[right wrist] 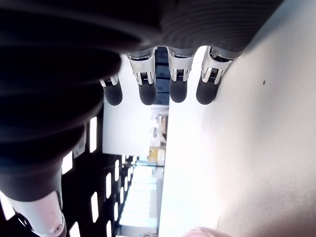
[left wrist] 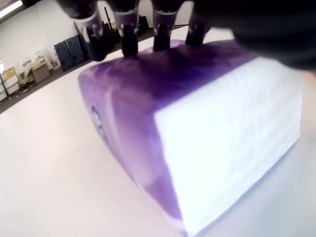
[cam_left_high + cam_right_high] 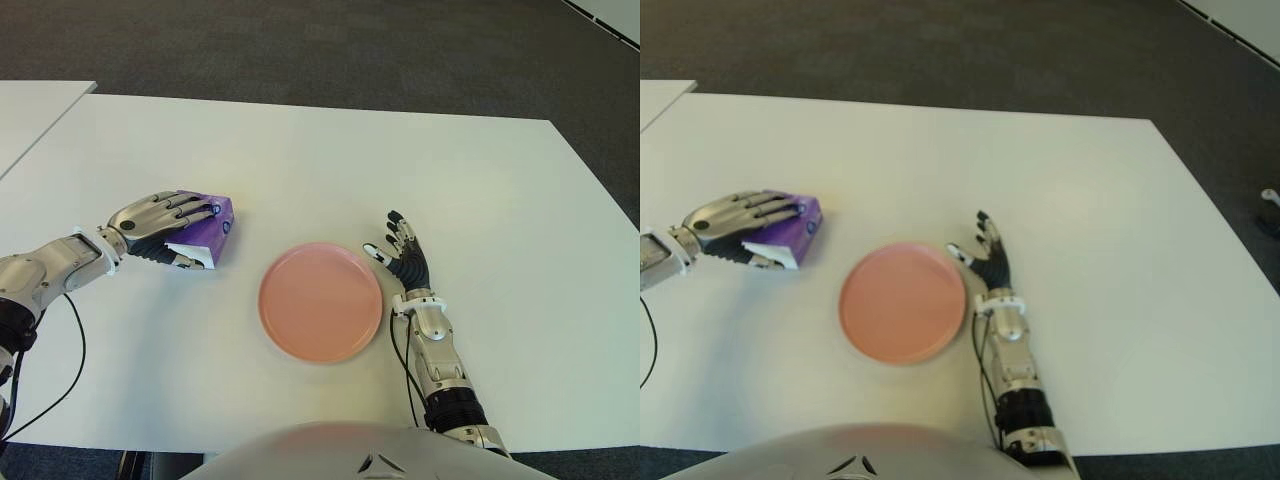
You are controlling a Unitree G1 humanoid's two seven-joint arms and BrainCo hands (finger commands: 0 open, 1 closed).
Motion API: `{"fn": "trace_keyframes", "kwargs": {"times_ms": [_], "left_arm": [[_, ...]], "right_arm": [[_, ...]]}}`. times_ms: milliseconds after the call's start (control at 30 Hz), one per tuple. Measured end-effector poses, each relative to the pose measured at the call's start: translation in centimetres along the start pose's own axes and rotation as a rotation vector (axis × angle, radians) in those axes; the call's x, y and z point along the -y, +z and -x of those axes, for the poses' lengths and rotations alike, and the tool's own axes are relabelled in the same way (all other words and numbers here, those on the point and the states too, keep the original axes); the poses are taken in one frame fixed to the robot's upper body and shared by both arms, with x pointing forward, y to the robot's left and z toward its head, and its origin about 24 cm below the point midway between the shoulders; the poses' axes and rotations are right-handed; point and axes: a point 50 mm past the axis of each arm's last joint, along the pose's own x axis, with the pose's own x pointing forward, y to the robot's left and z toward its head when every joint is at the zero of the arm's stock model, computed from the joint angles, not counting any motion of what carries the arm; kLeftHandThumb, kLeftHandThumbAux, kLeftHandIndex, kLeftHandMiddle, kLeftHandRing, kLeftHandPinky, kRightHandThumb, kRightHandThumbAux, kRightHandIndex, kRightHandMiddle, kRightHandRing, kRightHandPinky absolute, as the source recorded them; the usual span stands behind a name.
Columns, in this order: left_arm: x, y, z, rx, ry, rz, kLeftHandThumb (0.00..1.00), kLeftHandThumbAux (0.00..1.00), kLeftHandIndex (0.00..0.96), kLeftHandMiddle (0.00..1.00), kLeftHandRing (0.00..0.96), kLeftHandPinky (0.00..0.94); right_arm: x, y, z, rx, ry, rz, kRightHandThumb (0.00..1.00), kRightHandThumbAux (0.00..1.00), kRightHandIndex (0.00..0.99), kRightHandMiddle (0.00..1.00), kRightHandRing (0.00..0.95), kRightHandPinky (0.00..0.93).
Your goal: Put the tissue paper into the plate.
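Observation:
A purple and white pack of tissue paper (image 3: pixel 212 236) lies on the white table (image 3: pixel 300 160), left of a round pink plate (image 3: pixel 320 301). My left hand (image 3: pixel 168 228) covers the pack from the left, fingers (image 2: pixel 126 29) draped over its top and thumb at its near side. The left wrist view shows the fingertips pressed on the purple wrap (image 2: pixel 148 84). My right hand (image 3: pixel 402 256) shows just right of the plate, fingers straight and spread, holding nothing.
A second white table (image 3: pixel 30 110) stands at the far left, split from mine by a narrow gap. Dark carpet (image 3: pixel 330 50) runs beyond the far edge. A black cable (image 3: pixel 70 340) trails from my left arm over the near left of the table.

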Motion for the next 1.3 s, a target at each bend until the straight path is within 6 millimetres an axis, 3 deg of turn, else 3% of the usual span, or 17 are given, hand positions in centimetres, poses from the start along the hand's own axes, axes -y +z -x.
{"fn": "trace_keyframes", "kwargs": {"times_ms": [1300], "left_arm": [[1.6,1.0,-1.6,-0.017,0.092,-0.030,0.331,0.182,0.000,0.000,0.000,0.000]], "right_arm": [[0.3,-0.1,0.3,-0.001,0.022,0.007,0.133,0.726,0.004,0.027,0.029,0.065]]}}
